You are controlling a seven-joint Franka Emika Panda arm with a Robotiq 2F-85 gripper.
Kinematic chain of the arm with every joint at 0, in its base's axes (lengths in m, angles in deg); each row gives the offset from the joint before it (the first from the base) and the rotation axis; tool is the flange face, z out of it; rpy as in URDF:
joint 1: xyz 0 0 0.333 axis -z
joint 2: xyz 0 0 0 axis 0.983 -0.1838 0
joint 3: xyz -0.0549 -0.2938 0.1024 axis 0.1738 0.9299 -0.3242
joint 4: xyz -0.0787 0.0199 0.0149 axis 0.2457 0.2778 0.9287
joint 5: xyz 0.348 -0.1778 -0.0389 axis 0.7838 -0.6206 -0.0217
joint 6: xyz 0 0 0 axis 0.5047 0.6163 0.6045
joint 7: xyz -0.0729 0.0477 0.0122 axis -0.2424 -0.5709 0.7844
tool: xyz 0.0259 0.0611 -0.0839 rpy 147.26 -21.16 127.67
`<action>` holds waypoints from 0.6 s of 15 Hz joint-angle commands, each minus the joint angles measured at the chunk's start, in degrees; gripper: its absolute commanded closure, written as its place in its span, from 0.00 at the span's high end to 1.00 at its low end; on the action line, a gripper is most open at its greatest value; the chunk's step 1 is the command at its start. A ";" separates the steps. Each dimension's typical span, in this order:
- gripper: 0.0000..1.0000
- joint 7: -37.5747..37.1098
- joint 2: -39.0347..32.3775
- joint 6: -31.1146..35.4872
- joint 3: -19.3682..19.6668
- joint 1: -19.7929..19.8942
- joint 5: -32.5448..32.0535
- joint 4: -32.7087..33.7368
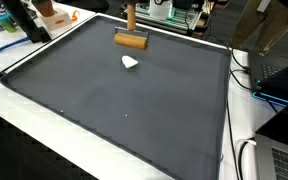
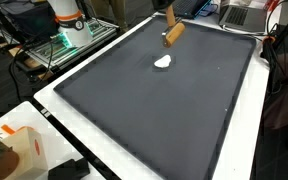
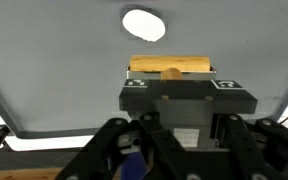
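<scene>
Two things are toward the far edge of the dark mat [image 1: 134, 110]: a wooden roller, held in the gripper, and, just beside it, a white lump [image 1: 130, 63]. The gripper [image 3: 179, 90] is clamped from above on the handle [image 1: 130, 18], which is why the roller hangs head-down

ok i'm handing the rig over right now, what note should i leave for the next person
Pincer: shut on the wooden roller by its handle, which stands upright.
Things: the roller head is up in the air above the dark mat, near one edge. A white lump lies on the mat close by, apart from the head.
Done: roller gripped.
Left: roller not released, lump untouched.
</scene>
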 commanded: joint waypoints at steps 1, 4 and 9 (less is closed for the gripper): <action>0.23 -1.50 -0.39 -0.10 -0.51 0.67 -1.30 0.54; 0.23 -4.06 -1.79 -2.55 -1.38 1.35 -3.37 3.04; 0.23 -5.43 -3.87 -11.33 -1.98 0.75 -5.89 9.54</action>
